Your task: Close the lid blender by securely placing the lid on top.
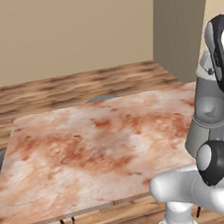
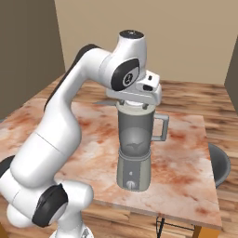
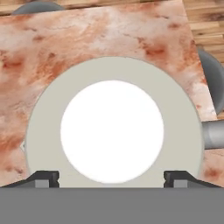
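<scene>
The pale grey-green lid point(image 3: 46, 131), 1 white central knob, caps the blender point(image 2: 135, 139); above it, the tool point(image 3: 111, 179) points downward, open.

Blender point(image 1: 207, 114) — partly hidden behind the arm point(image 1: 221, 54); handle point(image 3: 214, 134) — cut off, hand view.

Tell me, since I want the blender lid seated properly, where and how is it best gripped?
Probably by the raised white knob at its centre, coming straight down from above: the lid lies flat on the upright jar, and the open gripper already spans wider than the knob.
</scene>
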Robot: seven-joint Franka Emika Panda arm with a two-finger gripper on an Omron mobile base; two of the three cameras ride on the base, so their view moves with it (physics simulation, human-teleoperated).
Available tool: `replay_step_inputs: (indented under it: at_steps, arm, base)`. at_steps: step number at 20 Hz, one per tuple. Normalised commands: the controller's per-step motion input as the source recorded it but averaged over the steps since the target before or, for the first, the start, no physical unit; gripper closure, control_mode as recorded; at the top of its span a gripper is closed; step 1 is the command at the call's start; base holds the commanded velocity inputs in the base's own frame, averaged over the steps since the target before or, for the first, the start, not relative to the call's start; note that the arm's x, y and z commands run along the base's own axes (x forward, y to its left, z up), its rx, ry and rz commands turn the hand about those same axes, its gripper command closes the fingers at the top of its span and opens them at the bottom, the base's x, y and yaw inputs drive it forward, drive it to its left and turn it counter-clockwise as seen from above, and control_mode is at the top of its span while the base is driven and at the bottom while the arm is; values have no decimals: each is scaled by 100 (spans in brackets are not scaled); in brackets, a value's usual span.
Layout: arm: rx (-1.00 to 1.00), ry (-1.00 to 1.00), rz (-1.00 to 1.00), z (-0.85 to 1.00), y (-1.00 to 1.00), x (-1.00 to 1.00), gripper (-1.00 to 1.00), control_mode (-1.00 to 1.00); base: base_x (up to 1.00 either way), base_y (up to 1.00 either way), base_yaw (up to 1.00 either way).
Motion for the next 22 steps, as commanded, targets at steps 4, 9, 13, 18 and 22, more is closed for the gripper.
replay_step_inputs:
  at_steps: [4,9,13,18,22]
  arm:
    - [0,-6,0,0,0,-1,-100,-100]
    - [0,-9,0,18,0,-19,-100,-100]
    - [0,-17,0,31,5,-58,-100,-100]
    - [0,-16,0,19,33,-68,-100,-100]
    - [0,-6,0,8,80,-46,-100,-100]
  base:
    - [0,0,0]
    - [0,0,0]
    - [0,0,0]
    - [0,0,0]
    - [0,0,0]
